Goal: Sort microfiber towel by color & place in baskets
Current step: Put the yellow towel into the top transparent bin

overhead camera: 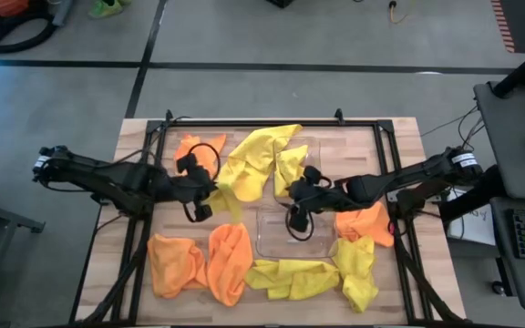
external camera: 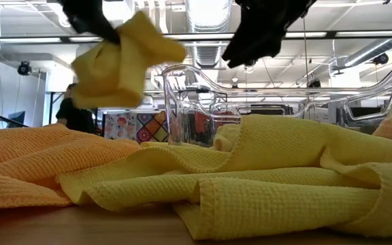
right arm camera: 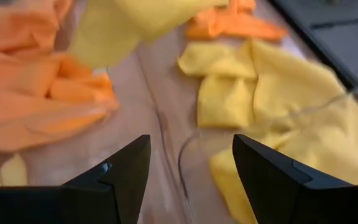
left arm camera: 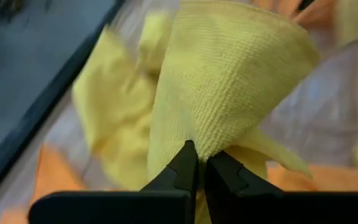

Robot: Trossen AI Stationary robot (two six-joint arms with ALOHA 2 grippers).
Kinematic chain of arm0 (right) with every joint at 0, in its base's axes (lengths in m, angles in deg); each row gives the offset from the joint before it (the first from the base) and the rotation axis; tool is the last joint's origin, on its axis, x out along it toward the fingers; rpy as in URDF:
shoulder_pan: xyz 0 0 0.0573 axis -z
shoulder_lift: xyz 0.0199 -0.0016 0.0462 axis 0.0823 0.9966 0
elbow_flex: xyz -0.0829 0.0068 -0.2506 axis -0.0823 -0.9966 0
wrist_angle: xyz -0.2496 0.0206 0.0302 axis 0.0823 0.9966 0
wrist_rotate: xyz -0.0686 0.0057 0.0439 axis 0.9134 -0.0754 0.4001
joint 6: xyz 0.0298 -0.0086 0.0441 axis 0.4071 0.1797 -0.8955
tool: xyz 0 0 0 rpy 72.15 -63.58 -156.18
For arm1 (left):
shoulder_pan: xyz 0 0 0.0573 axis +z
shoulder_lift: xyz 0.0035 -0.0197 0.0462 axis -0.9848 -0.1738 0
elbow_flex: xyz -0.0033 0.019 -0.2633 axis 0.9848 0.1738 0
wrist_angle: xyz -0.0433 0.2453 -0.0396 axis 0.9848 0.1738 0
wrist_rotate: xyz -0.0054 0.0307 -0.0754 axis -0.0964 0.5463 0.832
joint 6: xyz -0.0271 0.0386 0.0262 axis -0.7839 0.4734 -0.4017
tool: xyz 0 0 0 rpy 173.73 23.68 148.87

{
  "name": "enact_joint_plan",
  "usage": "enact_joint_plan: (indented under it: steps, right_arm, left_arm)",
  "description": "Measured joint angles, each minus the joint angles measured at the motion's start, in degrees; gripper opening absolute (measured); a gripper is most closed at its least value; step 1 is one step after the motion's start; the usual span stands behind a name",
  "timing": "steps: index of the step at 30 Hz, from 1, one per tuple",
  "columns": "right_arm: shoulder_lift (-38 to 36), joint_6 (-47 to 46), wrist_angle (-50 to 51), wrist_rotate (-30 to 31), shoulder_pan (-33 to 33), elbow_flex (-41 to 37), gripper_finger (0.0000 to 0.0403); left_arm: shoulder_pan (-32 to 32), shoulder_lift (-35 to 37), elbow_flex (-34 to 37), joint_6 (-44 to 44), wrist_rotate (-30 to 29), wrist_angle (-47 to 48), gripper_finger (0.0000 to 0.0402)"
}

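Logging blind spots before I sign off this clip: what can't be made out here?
- Second basket: the high view shows one clear basket plainly; the other, near the yellow towel, is partly covered by it.
- Basket contents: the low view's basket sits behind a yellow towel heap.
- Towel count: cloths overlap in the high view.
- Left tool: the held towel blocks what lies beyond it.

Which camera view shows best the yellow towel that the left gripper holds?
The left wrist view: the yellow towel fills it, pinched between the left gripper's fingers. The low view shows it hanging; the high view, small; the right wrist view, a blurred edge.
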Motion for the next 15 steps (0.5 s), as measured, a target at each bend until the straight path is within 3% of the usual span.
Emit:
enact_joint_plan:
  steps: [6,15]
  right_arm:
    - [0.0,7.7,-9.4,0.0,0.0,-0.1,0.0224]
    - [0.0,15.5,-17.2,0.0,0.0,0.5,0.0224]
  left_arm:
    - [0.3,-0.6,0.0,11.0,7.2,-13.3,0.0000]
    - [0.6,-4.6,0.1,11.2,1.5,-15.3,0.0000]
